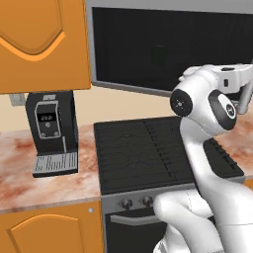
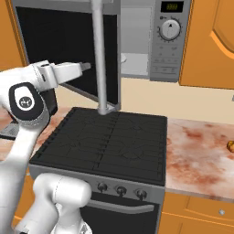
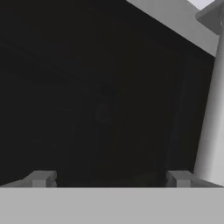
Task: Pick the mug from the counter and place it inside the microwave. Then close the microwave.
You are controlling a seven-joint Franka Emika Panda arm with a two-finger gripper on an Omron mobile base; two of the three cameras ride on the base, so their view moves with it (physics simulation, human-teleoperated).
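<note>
The microwave (image 2: 169, 41) hangs above the stove with its door swung partly open. Its dark glass door (image 2: 59, 50) faces out, and the grey handle bar (image 2: 99, 55) stands upright along the door's edge. A white turntable plate (image 2: 133, 62) lies inside the open cavity. My gripper (image 2: 87, 66) is open and empty, held just in front of the door glass, left of the handle. In the hand view both fingertips (image 3: 41, 178) point at the dark glass, with the handle (image 3: 210, 131) to the right. The mug is out of view. The marbled counter (image 2: 196, 151) runs on both sides of the stove.
A black stove top (image 2: 109, 137) lies right under the open door. A black coffee machine (image 1: 52, 133) stands on the counter (image 1: 49, 183) to the left. A small orange-brown lump (image 2: 231, 146) sits at the far right. Orange cabinets (image 1: 39, 39) flank the microwave.
</note>
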